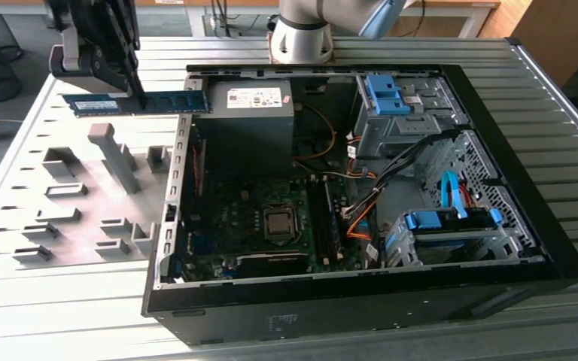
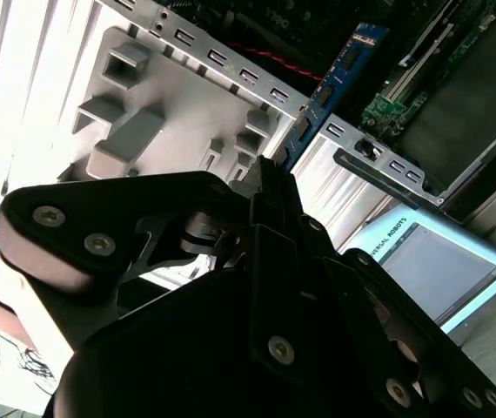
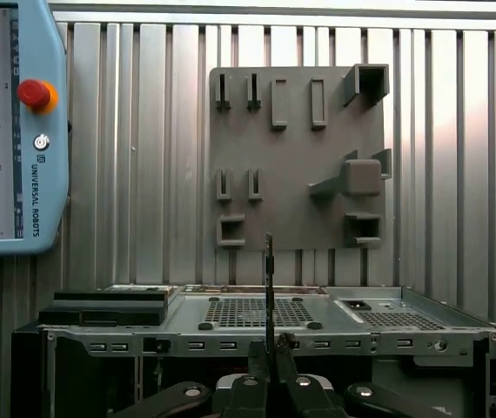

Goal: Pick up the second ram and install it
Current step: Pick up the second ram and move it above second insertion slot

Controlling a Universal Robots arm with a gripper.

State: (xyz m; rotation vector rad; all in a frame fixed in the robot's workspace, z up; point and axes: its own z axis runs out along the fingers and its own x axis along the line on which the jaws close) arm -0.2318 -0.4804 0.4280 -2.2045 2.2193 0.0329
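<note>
In the exterior view my gripper hangs above the table at the exterior view's left, beside the open computer case. It is shut on the second ram, a long blue-green stick held level with its flat side facing the camera. The stick's end reaches the case's upper left corner. In the second wrist view the ram juts out from the fingertips toward the case wall. The first wrist view shows it edge-on as a thin dark line rising from the gripper. The long black memory slots lie inside on the motherboard.
A grey fixture plate with raised blocks lies on the ribbed metal table at the exterior view's left of the case. Cables, blue drive brackets and a power supply crowd the case. A teach pendant lies on the table.
</note>
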